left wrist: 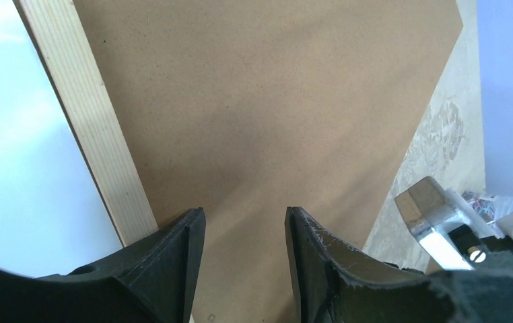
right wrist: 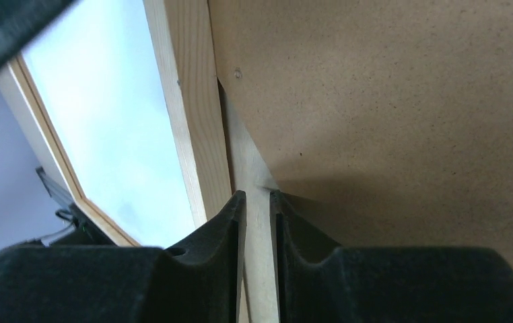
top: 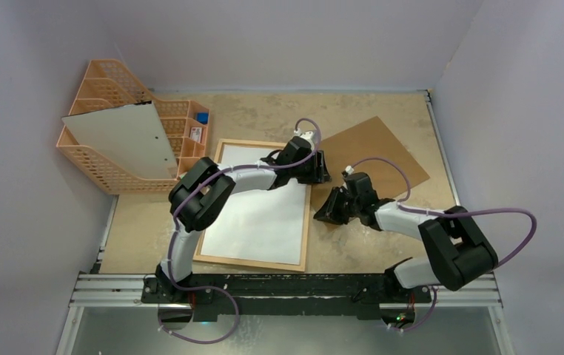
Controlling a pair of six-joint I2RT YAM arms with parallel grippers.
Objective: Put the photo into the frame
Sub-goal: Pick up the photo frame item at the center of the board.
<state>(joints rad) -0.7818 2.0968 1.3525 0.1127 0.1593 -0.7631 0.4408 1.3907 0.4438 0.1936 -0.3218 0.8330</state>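
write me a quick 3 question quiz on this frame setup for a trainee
1. True or false: the left gripper is shut on the brown panel.
2. In the top view, what shows inside the frame? A) a white sheet B) a street scene C) bare table
3. Fill in: the grey sheet leans on the orange ___.
Key: 1 false, its jaws stand open with nothing between them; 2 A; 3 organizer.
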